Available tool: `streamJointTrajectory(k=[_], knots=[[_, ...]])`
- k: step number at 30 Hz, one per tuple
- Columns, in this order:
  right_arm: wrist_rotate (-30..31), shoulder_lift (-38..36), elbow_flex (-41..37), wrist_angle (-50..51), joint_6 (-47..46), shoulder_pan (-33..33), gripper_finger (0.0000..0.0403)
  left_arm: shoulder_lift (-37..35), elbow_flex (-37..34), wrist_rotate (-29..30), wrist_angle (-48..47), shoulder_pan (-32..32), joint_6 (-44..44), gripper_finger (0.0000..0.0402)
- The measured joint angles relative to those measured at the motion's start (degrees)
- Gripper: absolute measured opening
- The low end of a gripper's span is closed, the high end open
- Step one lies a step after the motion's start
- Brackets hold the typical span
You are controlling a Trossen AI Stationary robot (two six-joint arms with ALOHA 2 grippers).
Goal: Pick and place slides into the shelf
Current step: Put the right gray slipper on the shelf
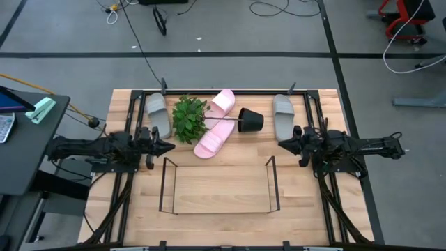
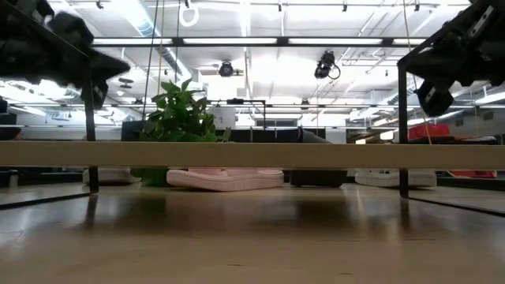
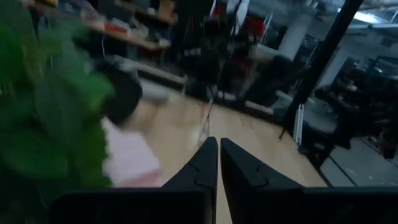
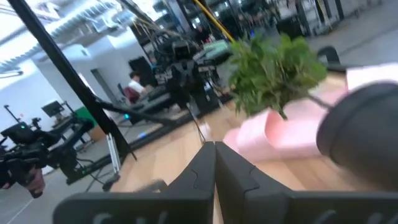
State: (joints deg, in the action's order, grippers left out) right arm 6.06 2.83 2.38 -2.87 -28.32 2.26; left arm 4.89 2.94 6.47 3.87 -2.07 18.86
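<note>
Two grey-green slides lie on the table at the far left [image 1: 159, 113] and far right [image 1: 283, 115]. Two pink slides [image 1: 224, 103] [image 1: 212, 139] lie in the far middle, one beyond the other. The black wire shelf [image 1: 221, 212] stands on the near middle of the table with nothing in it. My left gripper [image 1: 171, 147] [image 3: 219, 140] hovers shut at the left, pointing level toward the middle. My right gripper [image 1: 281, 143] [image 4: 214, 144] hovers shut at the right, facing it. Neither holds anything.
A green plant [image 1: 189, 118] lies on its side between the slides, its black pot [image 1: 250, 120] toward the right. Black rails [image 1: 311, 104] run along the table's left and right sides. A dark side table [image 1: 28, 139] stands left of the table.
</note>
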Motion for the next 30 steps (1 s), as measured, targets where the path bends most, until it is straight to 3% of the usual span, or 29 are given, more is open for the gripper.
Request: streamJointTrajectory(k=[6,10,18,25,30], knots=[[-0.04,1.33,5.55,0.10,4.09,0.00,0.0014,1.79,8.44,7.47,-0.98,0.00,-6.67,0.0012],[-0.06,4.99,13.00,3.57,9.86,0.00,0.0014,7.28,16.65,11.02,-5.47,0.02,-10.45,0.0017],[0.17,18.97,33.29,28.55,16.45,0.00,0.0014,24.59,37.65,11.34,-21.71,0.02,-11.23,0.0024],[4.18,30.19,51.39,43.98,13.33,0.00,0.0014,37.53,58.73,11.37,-39.48,0.02,-11.22,0.0016],[6.36,36.75,62.99,52.02,11.73,-0.02,0.0011,43.30,69.22,11.53,-46.47,0.02,-12.98,0.0008]])
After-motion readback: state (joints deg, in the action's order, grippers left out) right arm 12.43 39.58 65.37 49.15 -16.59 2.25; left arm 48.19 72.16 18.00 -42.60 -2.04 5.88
